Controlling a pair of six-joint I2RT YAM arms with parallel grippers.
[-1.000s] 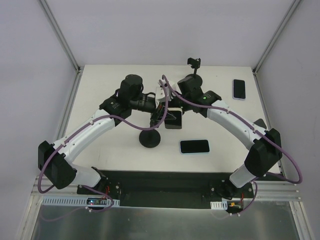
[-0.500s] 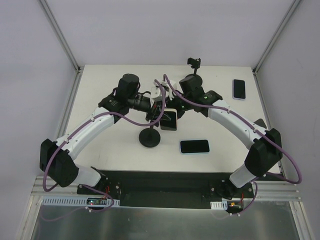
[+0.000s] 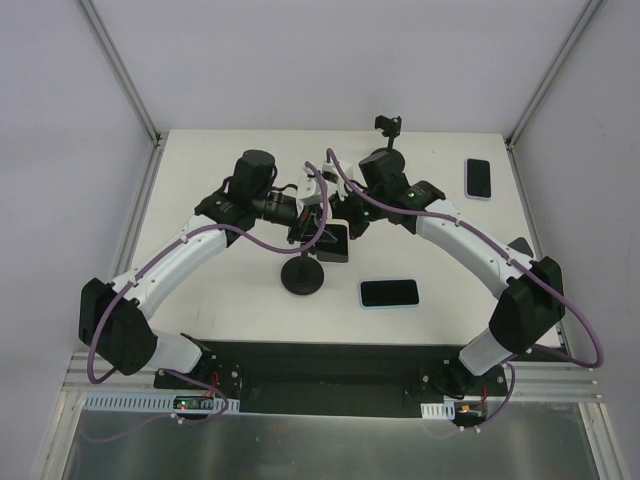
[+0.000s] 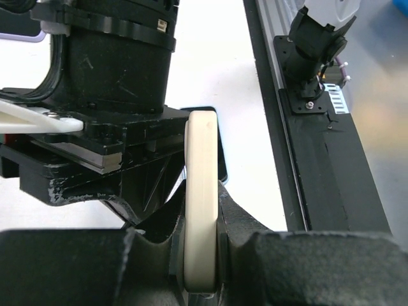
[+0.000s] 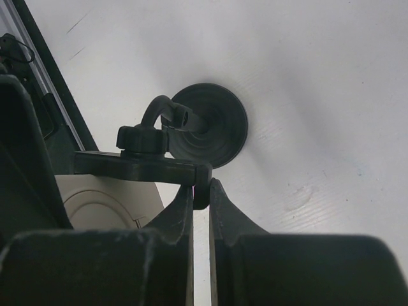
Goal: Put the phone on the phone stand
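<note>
phone in left fingers, stand in right fingers

Overhead cam is bright and sharp, with soft even light from above, so the white table only picks up faint, fuzzy shadows. Both wrist cams are contrastier: the near foreground is dark and blurry, the phone edge stays fairly crisp, and the tabletop blows out in the left one only.
</note>
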